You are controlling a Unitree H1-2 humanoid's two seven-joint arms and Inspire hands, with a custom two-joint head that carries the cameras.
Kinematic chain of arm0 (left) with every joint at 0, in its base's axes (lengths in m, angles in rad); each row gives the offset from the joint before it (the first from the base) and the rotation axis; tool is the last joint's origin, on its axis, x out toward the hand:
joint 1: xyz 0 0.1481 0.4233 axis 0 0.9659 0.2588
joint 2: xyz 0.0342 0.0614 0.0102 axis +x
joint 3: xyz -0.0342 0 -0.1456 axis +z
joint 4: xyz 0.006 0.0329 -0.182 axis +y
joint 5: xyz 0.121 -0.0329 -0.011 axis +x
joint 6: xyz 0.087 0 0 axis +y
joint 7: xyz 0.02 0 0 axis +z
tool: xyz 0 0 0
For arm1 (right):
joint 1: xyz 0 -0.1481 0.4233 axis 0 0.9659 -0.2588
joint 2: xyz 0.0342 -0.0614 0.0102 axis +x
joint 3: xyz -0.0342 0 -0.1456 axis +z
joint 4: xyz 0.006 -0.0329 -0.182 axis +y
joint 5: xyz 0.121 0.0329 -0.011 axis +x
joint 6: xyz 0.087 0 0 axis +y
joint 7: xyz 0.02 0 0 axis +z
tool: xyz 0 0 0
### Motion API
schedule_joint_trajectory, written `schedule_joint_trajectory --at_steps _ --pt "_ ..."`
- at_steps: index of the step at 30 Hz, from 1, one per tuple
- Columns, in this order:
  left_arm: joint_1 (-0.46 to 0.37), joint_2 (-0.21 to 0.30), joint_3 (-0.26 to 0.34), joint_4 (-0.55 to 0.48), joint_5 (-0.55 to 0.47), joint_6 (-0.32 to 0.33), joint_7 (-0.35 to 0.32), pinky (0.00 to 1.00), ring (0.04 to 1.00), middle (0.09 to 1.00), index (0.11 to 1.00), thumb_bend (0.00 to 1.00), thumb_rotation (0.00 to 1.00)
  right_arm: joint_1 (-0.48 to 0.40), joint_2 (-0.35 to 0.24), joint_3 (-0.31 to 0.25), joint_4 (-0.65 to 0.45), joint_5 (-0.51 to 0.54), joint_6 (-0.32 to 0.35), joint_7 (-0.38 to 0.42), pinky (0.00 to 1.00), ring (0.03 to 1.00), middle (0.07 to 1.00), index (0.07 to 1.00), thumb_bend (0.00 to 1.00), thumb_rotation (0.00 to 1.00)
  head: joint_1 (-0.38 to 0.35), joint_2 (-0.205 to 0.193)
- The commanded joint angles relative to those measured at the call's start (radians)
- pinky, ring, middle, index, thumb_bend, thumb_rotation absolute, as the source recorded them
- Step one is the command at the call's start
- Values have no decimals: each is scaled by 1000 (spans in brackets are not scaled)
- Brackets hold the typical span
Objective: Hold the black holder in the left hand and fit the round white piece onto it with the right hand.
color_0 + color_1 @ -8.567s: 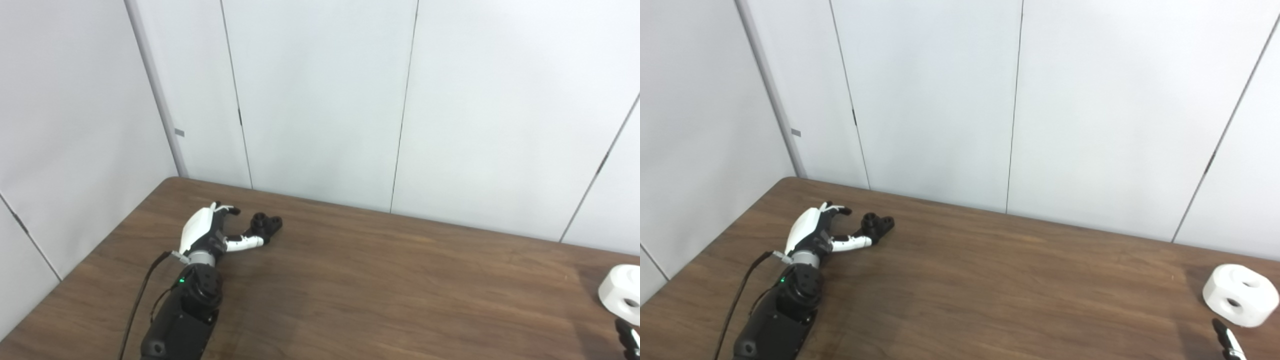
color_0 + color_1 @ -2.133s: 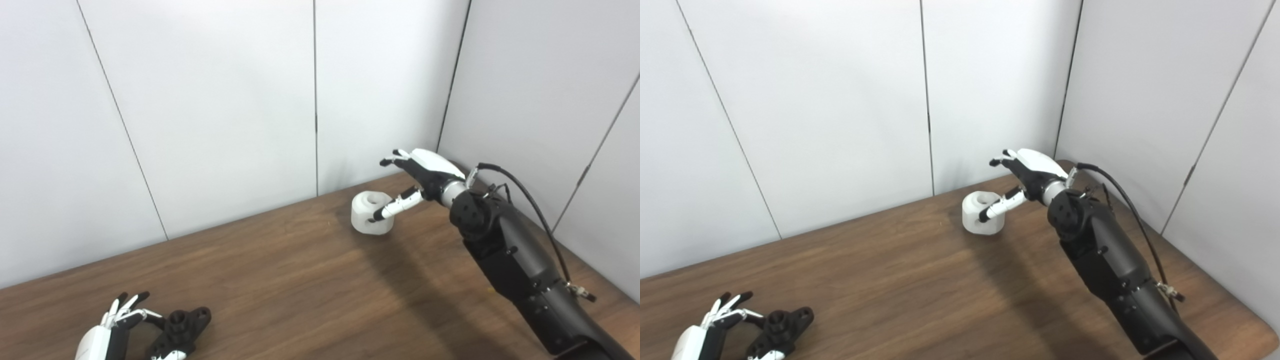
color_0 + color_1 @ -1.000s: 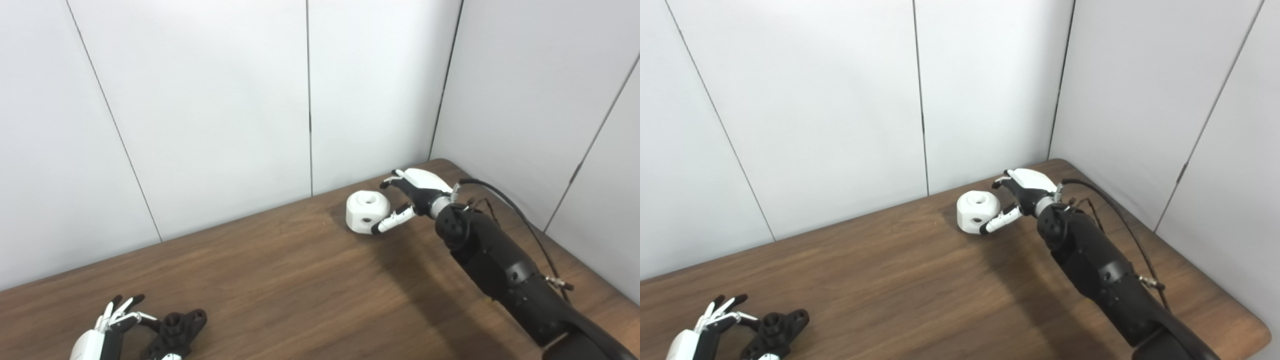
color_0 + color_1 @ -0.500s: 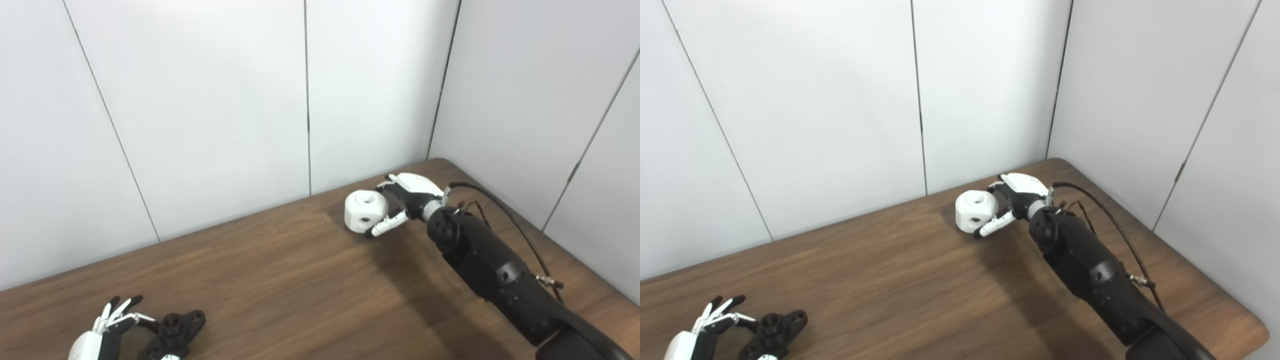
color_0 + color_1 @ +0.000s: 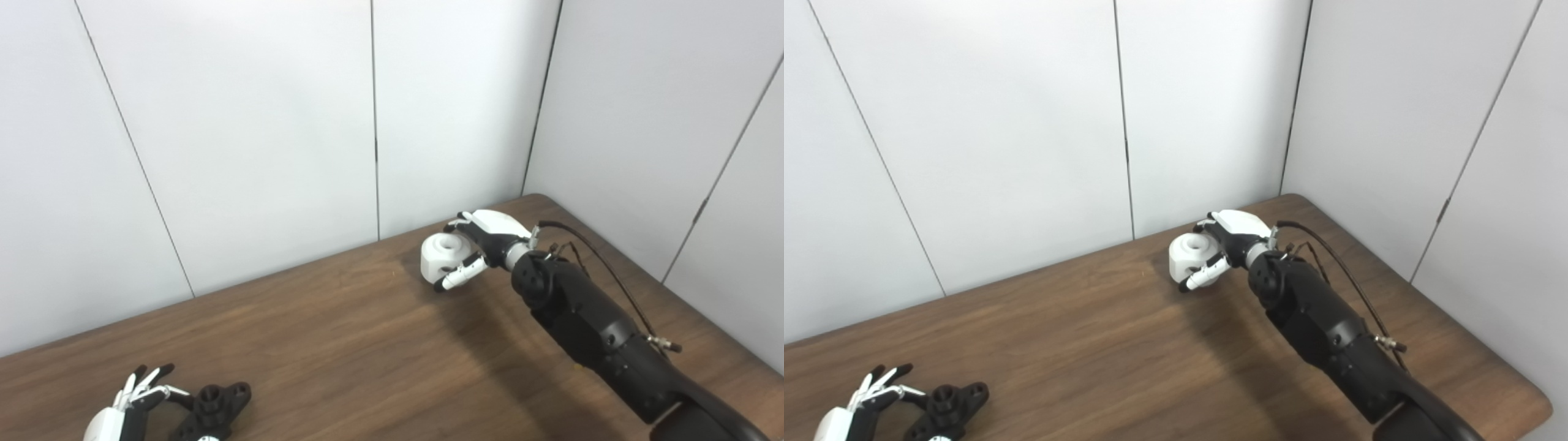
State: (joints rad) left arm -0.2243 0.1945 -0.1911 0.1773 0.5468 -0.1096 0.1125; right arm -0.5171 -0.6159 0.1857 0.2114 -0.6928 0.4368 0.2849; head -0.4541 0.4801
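Right robot hand (image 5: 484,245) has closed around white piece (image 5: 442,255).

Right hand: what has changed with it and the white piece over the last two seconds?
The right hand came in from the right of the round white piece and closed around it, thumb across the front, fingers over the far side. The piece appears still on the table. The left hand stayed beside the black holder, fingers apart.

A dark wooden table (image 5: 343,343) carries a black holder (image 5: 214,401) and a round white piece (image 5: 442,254)
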Motion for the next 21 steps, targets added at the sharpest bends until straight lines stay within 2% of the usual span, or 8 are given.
schedule_joint_trajectory --at_steps 1,6,18,21 --pt "39 -3 -5 13 4 0 12 1000 1000 891 483 517 36 -61 -24 -10 -3 -13 -25 -45 994 1000 990 781 991 445 -1 1" --pt "41 -3 -2 12 3 -2 14 1000 1000 890 483 517 36 -68 -25 -4 23 -16 -36 -64 985 996 956 719 955 388 -1 3" --pt "46 -1 1 4 3 -3 9 1000 1000 887 482 517 36 -75 -29 22 62 -26 -55 -74 971 974 897 683 956 334 -4 9" --pt "44 -1 1 8 7 -6 12 1000 1000 885 482 517 36 -76 -29 25 86 -34 -81 -108 949 949 871 647 931 297 -5 8"
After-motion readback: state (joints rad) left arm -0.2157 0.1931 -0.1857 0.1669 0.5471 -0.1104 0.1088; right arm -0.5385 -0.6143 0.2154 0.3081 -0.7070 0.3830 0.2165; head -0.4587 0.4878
